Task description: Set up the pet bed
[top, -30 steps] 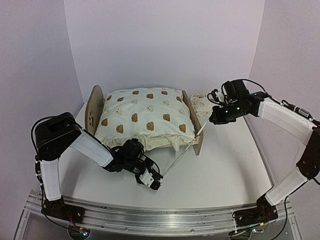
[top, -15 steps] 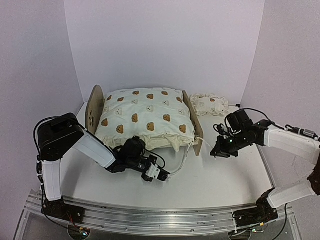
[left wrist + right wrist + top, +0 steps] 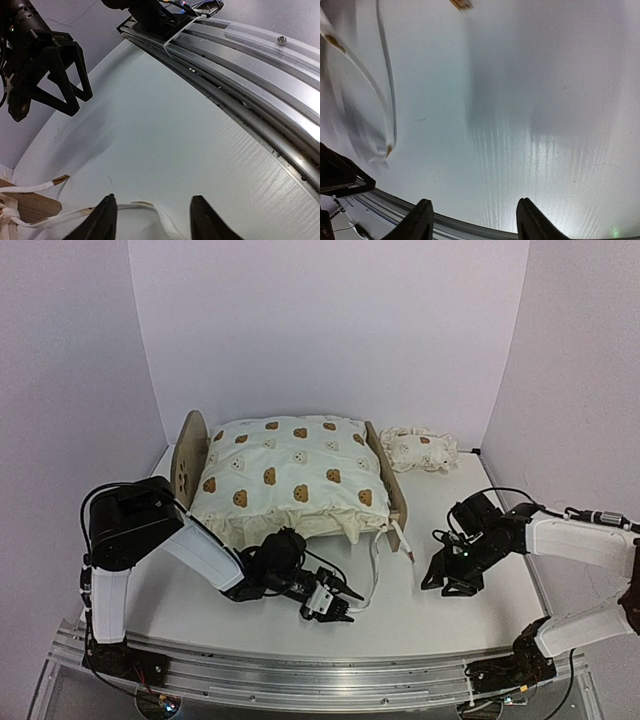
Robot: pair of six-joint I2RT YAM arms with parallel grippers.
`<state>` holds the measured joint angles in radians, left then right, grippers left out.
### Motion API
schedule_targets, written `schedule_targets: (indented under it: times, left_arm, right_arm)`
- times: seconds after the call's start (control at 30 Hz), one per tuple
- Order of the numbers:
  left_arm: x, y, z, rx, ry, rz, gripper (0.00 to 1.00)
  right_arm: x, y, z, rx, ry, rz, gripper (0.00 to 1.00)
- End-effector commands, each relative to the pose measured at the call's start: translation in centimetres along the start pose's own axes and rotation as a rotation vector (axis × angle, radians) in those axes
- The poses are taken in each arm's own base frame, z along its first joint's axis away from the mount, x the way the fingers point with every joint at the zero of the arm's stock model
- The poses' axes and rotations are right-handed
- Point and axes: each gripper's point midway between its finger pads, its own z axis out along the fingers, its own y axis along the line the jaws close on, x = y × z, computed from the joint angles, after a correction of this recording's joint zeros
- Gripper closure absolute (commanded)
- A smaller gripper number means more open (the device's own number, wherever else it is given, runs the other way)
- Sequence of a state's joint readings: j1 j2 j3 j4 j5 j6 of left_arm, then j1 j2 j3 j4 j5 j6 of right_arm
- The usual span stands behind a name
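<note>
Fingers (image 3: 105,220) apart and empty on left gripper (image 3: 343,606) and right gripper (image 3: 443,582); pet bed (image 3: 190,455) nearby

Pet bed (image 3: 190,465): light-wood frame, with paw-print cutouts in the headboard at centre left.
Cushion (image 3: 290,475): cream, printed with brown and pale bear faces.
Pillow (image 3: 421,450), right of centre: cream, same bear print.
Ties (image 3: 35,186): white with brown tips.
Surface (image 3: 450,625): white.
Left hand (image 3: 345,606) and right hand (image 3: 447,583): black.
Arms (image 3: 580,540): white and black links.
Rail (image 3: 300,678), bottom edge: silver.
Walls (image 3: 330,330): pale lilac.
</note>
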<state>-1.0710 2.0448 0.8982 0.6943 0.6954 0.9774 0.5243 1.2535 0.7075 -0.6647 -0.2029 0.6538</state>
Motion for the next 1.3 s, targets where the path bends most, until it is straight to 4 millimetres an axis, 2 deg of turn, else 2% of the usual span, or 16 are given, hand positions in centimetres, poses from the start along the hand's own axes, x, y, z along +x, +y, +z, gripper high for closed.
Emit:
schedule_targets:
  times: [0.0,0.1,0.23,0.33,0.43,0.57,0.7,0.8,0.9,1.0,1.13,1.27]
  left_arm:
    - [-3.5,1.3,-1.4,0.002,-0.012,0.063,0.43]
    - [-4.2,1.8,-3.3,0.037,0.092,-0.012,0.43]
    - [-6.7,3.3,-6.5,0.056,0.208,-0.143,0.41]
    - [-8.3,5.1,-9.8,-0.02,0.304,-0.175,0.38]
    - [-7.2,6.7,-13.3,-0.13,0.461,-0.217,0.31]
    - [-5.9,10.6,-19.2,-0.313,0.554,-0.382,0.23]
    - [-4.5,12.7,-24.4,-0.462,0.564,-0.563,0.22]
    - [-4.0,12.5,-27.5,-0.526,0.514,-0.69,0.26]
    - [-3.0,10.4,-29.5,-0.532,0.5,-0.764,0.3]
    - [-1.4,7.9,-31.2,-0.555,0.552,-0.775,0.29]
    - [0.9,4.7,-32.2,-0.544,0.691,-0.667,0.18]
    - [3.3,3.2,-33.0,-0.566,0.8,-0.55,0.14]
  right_arm:
    - [-1.2,-0.6,-2.7,0.088,-0.075,0.001,0.39]
    - [-3.1,1.4,-5.1,0.044,-0.158,-0.013,0.39]
    - [-5.6,4.9,-8.5,-0.031,-0.263,-0.048,0.42]
    - [-7.5,8.9,-10.5,-0.088,-0.352,-0.149,0.42]
    - [-8.6,14.4,-11.6,-0.155,-0.406,-0.314,0.41]
    - [-9.5,20.2,-9.7,-0.14,-0.414,-0.503,0.4]
    - [-9.2,25.6,-8.0,-0.22,-0.436,-0.603,0.37]
    - [-8.9,29.0,-6.1,-0.297,-0.442,-0.654,0.37]
    - [-8.3,31.8,-4.1,-0.344,-0.435,-0.715,0.37]
    - [-8.6,33.0,-2.0,-0.331,-0.439,-0.727,0.38]
    - [-10.0,32.7,0.1,-0.265,-0.463,-0.693,0.37]
    - [-10.9,31.9,2.2,-0.205,-0.466,-0.684,0.37]
